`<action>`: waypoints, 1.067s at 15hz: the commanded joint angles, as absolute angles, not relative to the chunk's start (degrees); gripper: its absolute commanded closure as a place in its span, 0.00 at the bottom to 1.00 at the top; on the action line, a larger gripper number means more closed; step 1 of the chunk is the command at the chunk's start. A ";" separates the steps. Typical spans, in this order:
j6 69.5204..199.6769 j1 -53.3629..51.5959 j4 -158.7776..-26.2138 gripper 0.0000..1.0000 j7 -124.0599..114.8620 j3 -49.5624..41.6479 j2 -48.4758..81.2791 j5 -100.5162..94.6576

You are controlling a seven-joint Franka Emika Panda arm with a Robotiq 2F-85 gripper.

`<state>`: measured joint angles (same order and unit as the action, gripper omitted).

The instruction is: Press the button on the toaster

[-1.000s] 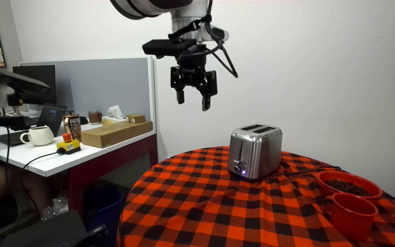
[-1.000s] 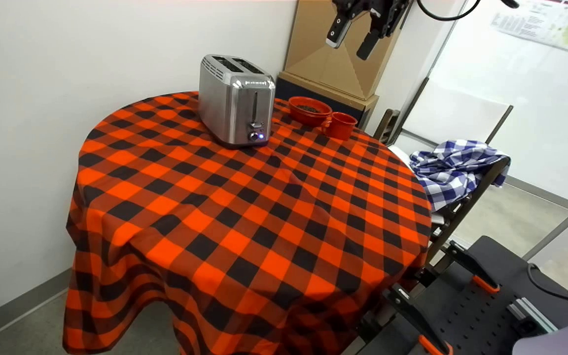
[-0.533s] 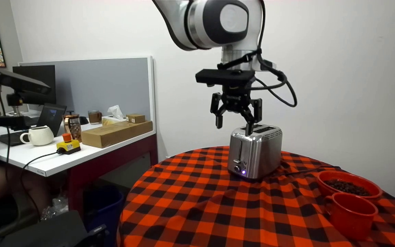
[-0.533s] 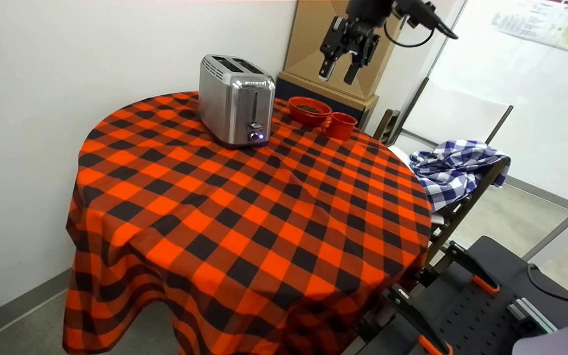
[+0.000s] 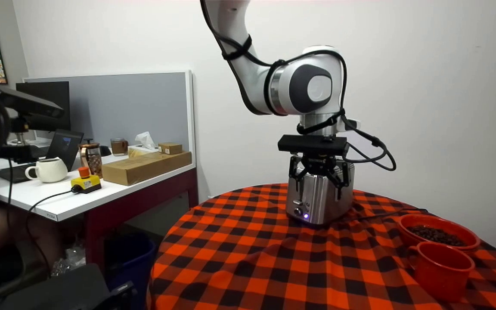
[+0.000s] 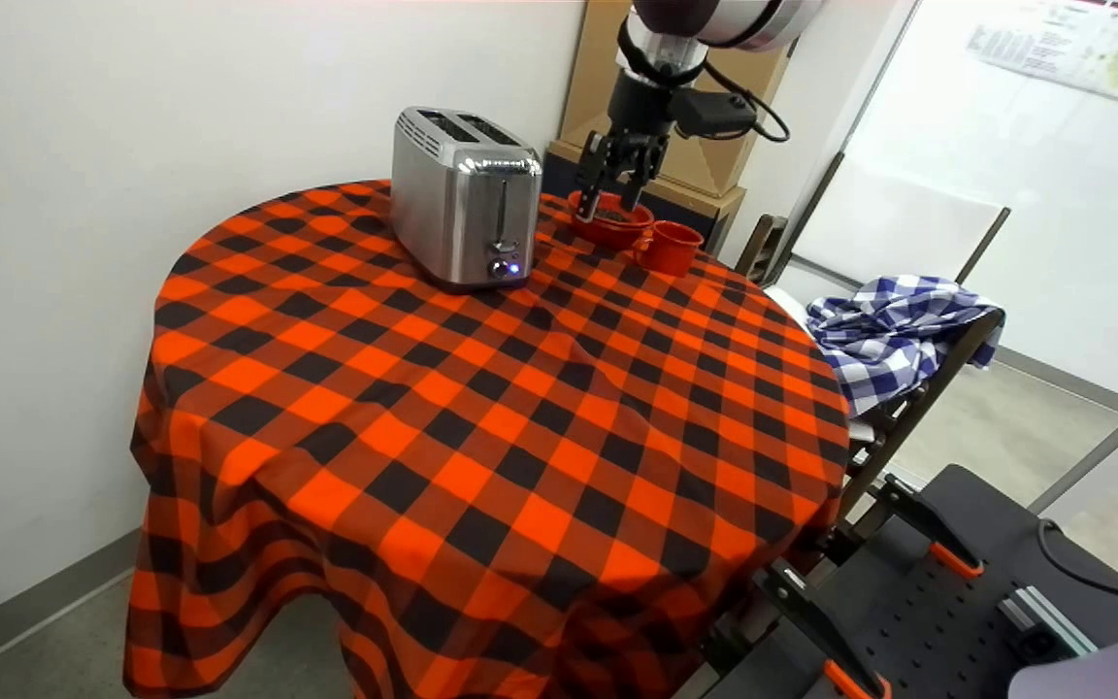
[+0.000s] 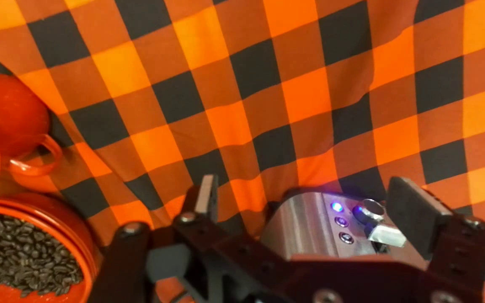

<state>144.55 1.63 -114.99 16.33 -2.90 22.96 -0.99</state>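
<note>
The silver toaster [image 5: 319,211] stands on the checked tablecloth and also shows in an exterior view [image 6: 443,214]. In the wrist view, its front has a lit blue button [image 7: 337,206], two unlit round buttons [image 7: 341,221], a knob [image 7: 369,210] and a lever [image 7: 387,235]. The lit button shows in both exterior views [image 5: 305,216]. My gripper [image 7: 305,197] is open and empty, fingers pointing down. In an exterior view the gripper [image 5: 318,192] overlaps the toaster's front; in an exterior view the gripper [image 6: 608,206] hangs apart from it. The toaster's top is partly hidden behind the arm.
A red bowl [image 5: 472,241] of dark beans and a red mug [image 5: 444,271] stand on the round table [image 5: 248,258]. A black cord [image 5: 385,214] runs from the toaster. A wall is behind the table. A white desk [image 5: 80,202] with boxes stands to the side.
The arm and open gripper have come down a long way and moved across toward the toaster's front. The toaster, bowl and mug have not moved.
</note>
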 commanded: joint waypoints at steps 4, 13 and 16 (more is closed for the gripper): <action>153.17 6.87 -114.54 0.00 23.29 2.18 27.51 -0.64; 155.68 10.56 -113.32 0.00 32.11 5.85 32.56 -1.47; 159.91 11.62 -112.92 0.00 33.12 7.39 34.58 -1.23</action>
<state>156.29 9.71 -114.62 31.06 5.17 31.89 -0.97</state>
